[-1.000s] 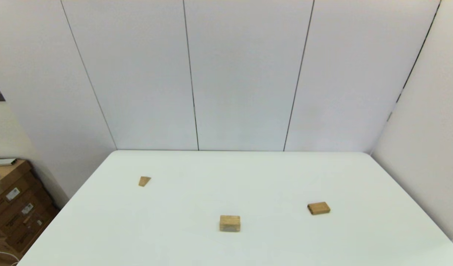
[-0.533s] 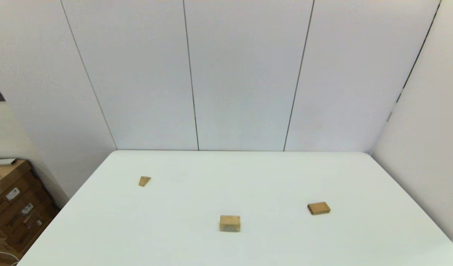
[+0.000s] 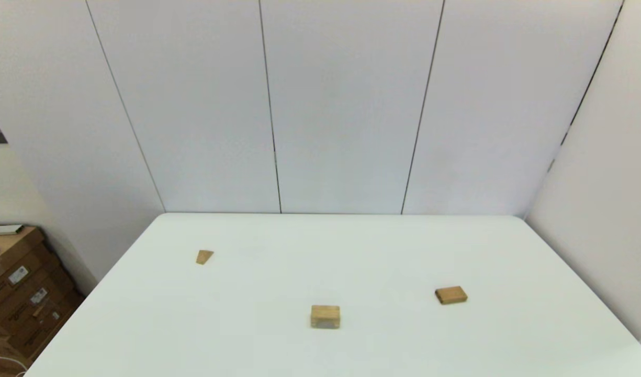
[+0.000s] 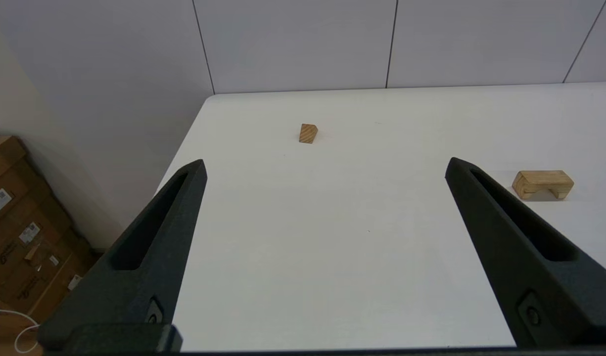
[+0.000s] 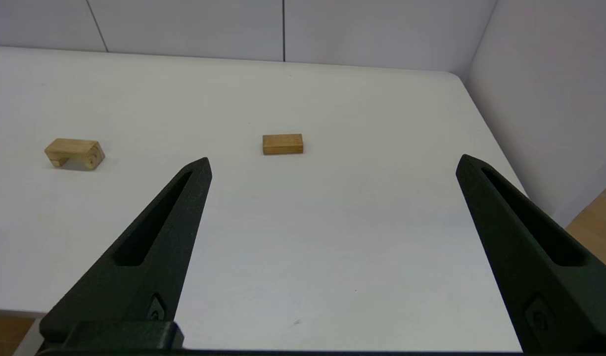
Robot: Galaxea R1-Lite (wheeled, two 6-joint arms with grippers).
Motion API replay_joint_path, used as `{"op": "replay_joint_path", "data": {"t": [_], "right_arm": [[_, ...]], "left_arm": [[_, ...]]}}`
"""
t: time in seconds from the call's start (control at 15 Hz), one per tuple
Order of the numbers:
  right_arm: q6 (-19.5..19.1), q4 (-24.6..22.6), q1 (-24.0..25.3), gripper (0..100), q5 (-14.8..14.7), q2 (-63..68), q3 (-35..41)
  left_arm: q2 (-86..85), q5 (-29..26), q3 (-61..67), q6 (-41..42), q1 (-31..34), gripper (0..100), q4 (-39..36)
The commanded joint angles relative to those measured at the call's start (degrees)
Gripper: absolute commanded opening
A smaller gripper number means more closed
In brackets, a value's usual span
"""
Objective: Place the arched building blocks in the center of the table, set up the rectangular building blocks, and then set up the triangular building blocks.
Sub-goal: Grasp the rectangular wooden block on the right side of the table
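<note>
Nothing is being gripped yet. Arch block [image 3: 325, 317] is sitting near the table [image 3: 351, 246] front-middle, slab [image 3: 451, 295] to its right, wedge [image 3: 204, 256] far left. Left gripper [image 4: 325, 168] & right gripper [image 5: 332, 165] are hanging back, both spread wide, empty. Next, prob: reaching for arch block.

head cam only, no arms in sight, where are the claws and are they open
Observer: The left claw is open and holds nothing, at the near left side of the white table.
Operator: and the other one
Observer: The right claw is open too, at the near right side, with the flat thin wooden slab lying ahead of it.
Operator: middle one's hollow, which way
Observer: The chunky light-brown arched wooden block stands with its hollow facing down onto the table, like a bridge.
</note>
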Motion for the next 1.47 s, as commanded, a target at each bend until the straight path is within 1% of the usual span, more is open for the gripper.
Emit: {"op": "replay_joint_path", "data": {"t": [0.07,0.33,0.4,0.6,0.67,0.93,1.0,1.2,1.47], "right_arm": [[0.0,0.0,0.0,100,0.0,0.0,0.0],[0.0,-0.1,0.0,100,0.0,0.0,0.1],[-0.7,-0.1,0.0,100,0.2,0.0,0.1],[-1.1,0.1,0.0,100,0.1,0.3,0.0],[-1.7,0.2,0.0,100,0.4,2.5,0.0],[-0.1,0.2,0.2,100,0.1,12.6,-6.8],[0.3,0.4,0.5,100,0.2,18.8,-10.3],[6.5,0.6,1.0,100,0.8,31.2,-17.3],[9.4,0.7,1.0,100,3.1,41.2,-20.7]], "left_arm": [[0.1,0.1,0.0,0.0,0.0,100,0.0],[0.1,0.0,0.0,0.0,0.0,100,0.0],[0.1,0.1,0.0,0.0,0.0,100,0.0],[0.1,0.0,0.0,0.0,0.0,100,0.0],[0.1,0.1,0.0,0.1,0.0,100,0.0],[0.1,0.0,0.0,0.0,0.0,100,0.0],[0.1,0.0,0.0,0.0,0.0,100,0.0],[0.1,0.0,0.0,0.1,0.0,100,0.0],[0.1,0.1,0.0,0.0,0.0,100,0.0]]}}
